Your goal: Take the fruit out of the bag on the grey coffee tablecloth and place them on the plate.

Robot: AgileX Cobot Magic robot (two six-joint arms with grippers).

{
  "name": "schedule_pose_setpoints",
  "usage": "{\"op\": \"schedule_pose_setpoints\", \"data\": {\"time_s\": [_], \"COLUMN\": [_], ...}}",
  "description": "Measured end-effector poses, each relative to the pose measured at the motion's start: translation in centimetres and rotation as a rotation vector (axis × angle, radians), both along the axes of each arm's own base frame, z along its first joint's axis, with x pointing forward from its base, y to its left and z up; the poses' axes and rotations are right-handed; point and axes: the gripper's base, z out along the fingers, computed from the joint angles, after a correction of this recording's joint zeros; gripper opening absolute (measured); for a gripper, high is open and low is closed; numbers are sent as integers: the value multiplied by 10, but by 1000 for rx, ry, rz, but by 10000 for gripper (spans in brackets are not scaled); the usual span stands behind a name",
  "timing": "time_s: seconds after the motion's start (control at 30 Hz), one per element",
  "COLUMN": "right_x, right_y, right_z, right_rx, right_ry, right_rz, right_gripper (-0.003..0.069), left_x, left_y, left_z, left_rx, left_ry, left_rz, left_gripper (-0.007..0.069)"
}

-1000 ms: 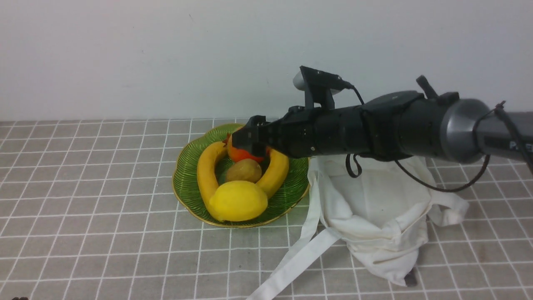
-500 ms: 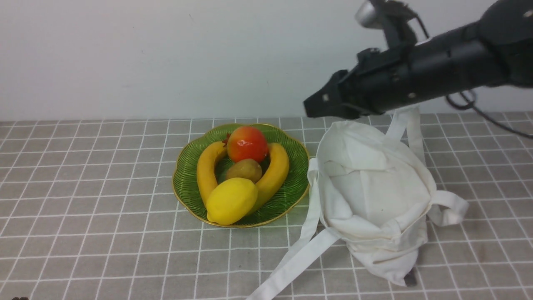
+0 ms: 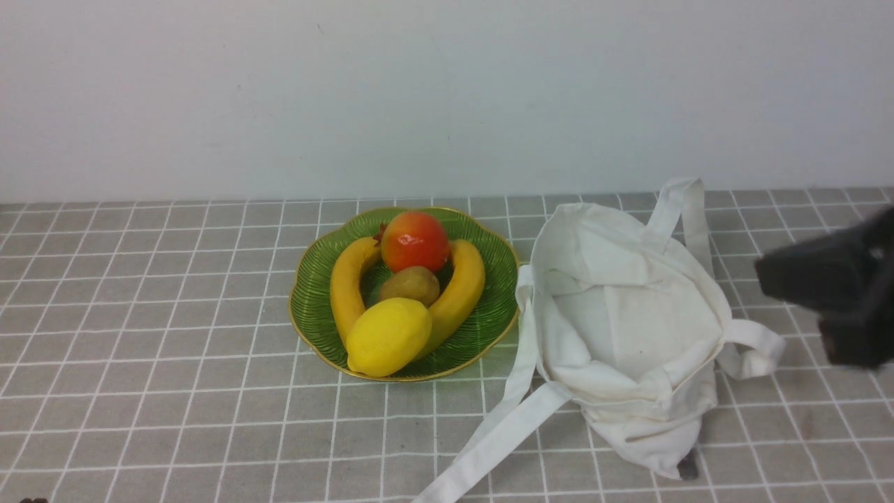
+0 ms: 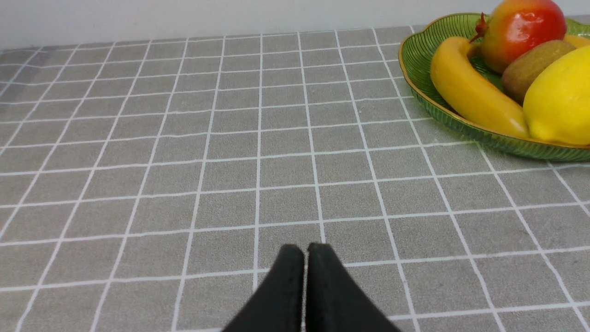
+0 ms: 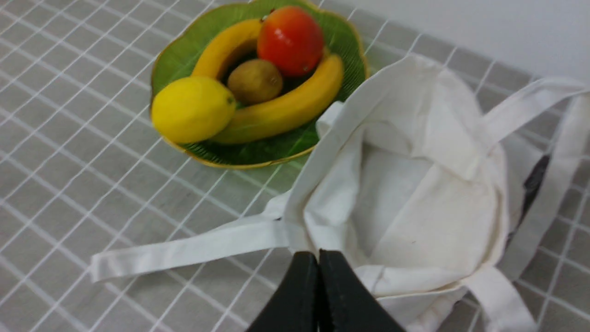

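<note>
Front view shows our lemon (image 3: 389, 337) on the plate (image 3: 489, 335) with bananas (image 3: 457, 297), kiwi (image 3: 410, 286) and a red fruit (image 3: 415, 242), the bag (image 3: 628, 314) beside it on the cloth (image 3: 174, 363), both our left gripper (image 4: 306, 251) and right gripper (image 5: 318, 258) closed.

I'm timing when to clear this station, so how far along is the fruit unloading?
Looks all but finished. On the green plate sit a lemon, two bananas, a kiwi and a red fruit. Nothing is in hand: the right tool is shut on nothing. The bag gapes with no fruit visible inside, so probably none is left, though its folds could hide something.
</note>
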Motion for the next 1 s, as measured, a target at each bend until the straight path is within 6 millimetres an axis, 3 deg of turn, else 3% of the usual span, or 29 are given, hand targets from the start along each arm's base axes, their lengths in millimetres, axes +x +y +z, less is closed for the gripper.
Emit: {"op": "schedule_pose_setpoints", "data": {"time_s": [0.03,0.13,0.23,0.5,1.0], "right_x": [-2,-30,-46,-70,-71], "right_y": [-1,-18,-30,-41,-41], "right_z": [3,-35,-49,-43,-42], "right_rx": [7,60,92,142,157], "right_ry": [-29,-252,-421,-608,-610], "right_rz": [-5,-119,-202,-252,-256], "right_gripper": [-12,-12,-12,-12,-12], "left_x": [0,0,0,0,0], "left_y": [0,0,0,0,0], "left_z": [0,0,0,0,0], "left_rx": [0,0,0,0,0], "left_ry": [0,0,0,0,0], "left_rz": [0,0,0,0,0], "left_gripper": [-7,-7,-7,-7,-7]}}
